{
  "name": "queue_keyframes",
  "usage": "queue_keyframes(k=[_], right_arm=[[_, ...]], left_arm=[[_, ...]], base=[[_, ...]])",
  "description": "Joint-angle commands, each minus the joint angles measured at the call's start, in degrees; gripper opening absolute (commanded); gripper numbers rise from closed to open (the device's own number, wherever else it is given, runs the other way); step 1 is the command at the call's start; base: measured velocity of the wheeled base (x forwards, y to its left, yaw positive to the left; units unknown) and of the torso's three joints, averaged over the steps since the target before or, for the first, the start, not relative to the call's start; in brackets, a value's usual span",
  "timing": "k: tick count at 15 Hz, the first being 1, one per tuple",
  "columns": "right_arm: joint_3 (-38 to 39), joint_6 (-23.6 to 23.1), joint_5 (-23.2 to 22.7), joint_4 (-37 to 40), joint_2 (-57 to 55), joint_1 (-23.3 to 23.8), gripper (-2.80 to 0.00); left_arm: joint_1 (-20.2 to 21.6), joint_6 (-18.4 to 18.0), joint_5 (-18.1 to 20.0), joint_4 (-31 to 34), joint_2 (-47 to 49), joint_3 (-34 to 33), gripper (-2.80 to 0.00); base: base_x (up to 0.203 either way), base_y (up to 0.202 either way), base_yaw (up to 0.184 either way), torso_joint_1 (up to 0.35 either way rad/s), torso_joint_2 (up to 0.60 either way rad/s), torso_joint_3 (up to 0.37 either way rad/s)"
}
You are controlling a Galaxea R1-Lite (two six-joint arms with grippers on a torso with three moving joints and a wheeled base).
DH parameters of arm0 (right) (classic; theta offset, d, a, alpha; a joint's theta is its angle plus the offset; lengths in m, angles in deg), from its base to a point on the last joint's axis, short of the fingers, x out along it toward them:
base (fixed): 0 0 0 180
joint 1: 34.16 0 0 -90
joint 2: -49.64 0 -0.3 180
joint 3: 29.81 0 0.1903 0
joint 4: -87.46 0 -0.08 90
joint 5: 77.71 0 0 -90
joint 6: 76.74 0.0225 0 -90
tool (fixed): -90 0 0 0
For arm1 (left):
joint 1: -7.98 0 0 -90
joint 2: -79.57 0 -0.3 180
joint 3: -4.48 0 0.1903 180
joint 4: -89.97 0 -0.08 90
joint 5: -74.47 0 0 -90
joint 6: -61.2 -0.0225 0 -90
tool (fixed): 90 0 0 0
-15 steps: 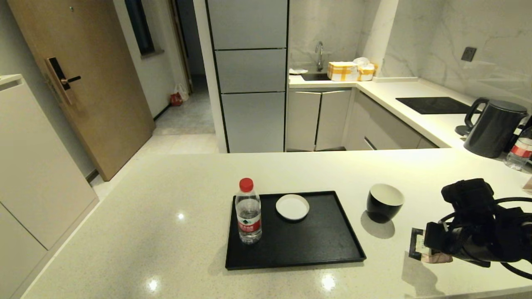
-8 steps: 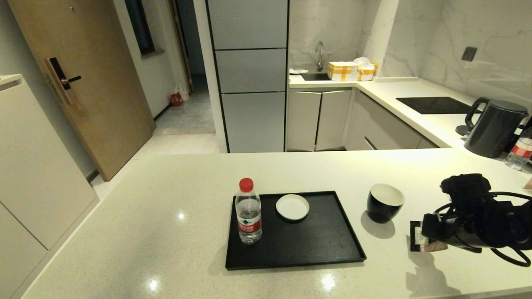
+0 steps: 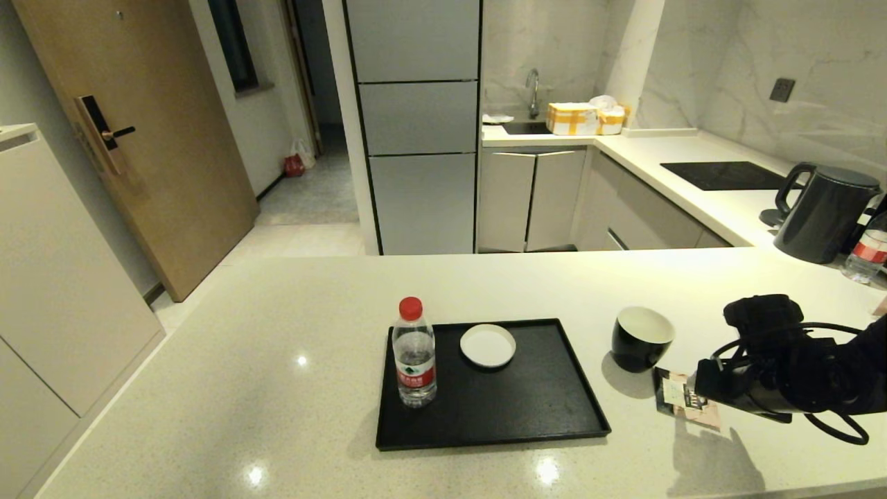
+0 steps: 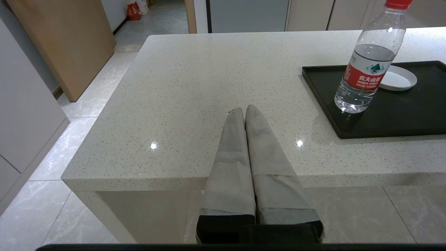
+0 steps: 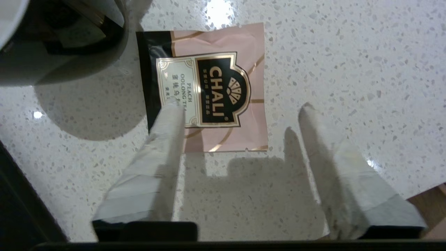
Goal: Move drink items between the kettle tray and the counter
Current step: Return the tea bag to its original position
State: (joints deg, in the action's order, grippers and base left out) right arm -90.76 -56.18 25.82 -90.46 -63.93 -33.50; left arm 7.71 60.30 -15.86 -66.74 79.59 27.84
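Observation:
The pink-and-black tea sachet (image 3: 682, 398) (image 5: 216, 90) lies flat on the counter (image 3: 277, 360), just right of the black cup (image 3: 641, 337) with a white inside. My right gripper (image 3: 707, 389) (image 5: 240, 105) hovers over the sachet, open; one fingertip (image 5: 172, 111) overlaps the label's edge and the other stands over bare counter. The cup (image 5: 52, 31) stands upright on the counter, to the right of the kettle tray (image 3: 527, 409). My left gripper (image 4: 245, 108) is shut and empty, parked at the counter's near left edge, out of the head view.
A water bottle (image 3: 414, 360) with a red cap and a small white dish (image 3: 488, 344) stand on the tray. A dark kettle (image 3: 824, 211), a second bottle (image 3: 866, 253) and the hob panel (image 3: 724, 175) are at the far right. The counter's front edge runs close behind the right gripper.
My right gripper has shifted left toward the cup. The sachet now lies farther left and slightly turned, close to the cup's base. The left arm is still.

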Motion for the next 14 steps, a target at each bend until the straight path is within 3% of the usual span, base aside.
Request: queue_keyframes(k=[1,4,9,10,14], right_arm=[[1.2,0.1,0.0,0.3,3.6,-0.1,0.00],[3.7,-0.2,-0.1,2.7,13.7,-1.9,0.00],[7.4,0.1,0.0,12.9,32.7,-9.4,0.00],[7.6,0.6,0.1,15.8,35.6,-10.6,-2.80],[7.7,2.6,0.2,24.9,45.0,-12.4,-2.80]], left_arm=[[0.0,0.0,0.0,0.0,-0.1,-0.1,-2.80],[0.0,0.0,0.0,0.0,-0.1,-0.1,-2.80],[0.0,0.0,0.0,0.0,-0.1,-0.1,-2.80],[0.0,0.0,0.0,0.0,-0.1,-0.1,-2.80],[0.0,0.0,0.0,0.0,-0.1,-0.1,-2.80]], base=[[0.000,0.000,0.000,0.000,0.00,0.000],[0.000,0.000,0.000,0.000,0.00,0.000],[0.000,0.000,0.000,0.000,0.00,0.000],[0.000,0.000,0.000,0.000,0.00,0.000],[0.000,0.000,0.000,0.000,0.00,0.000]])
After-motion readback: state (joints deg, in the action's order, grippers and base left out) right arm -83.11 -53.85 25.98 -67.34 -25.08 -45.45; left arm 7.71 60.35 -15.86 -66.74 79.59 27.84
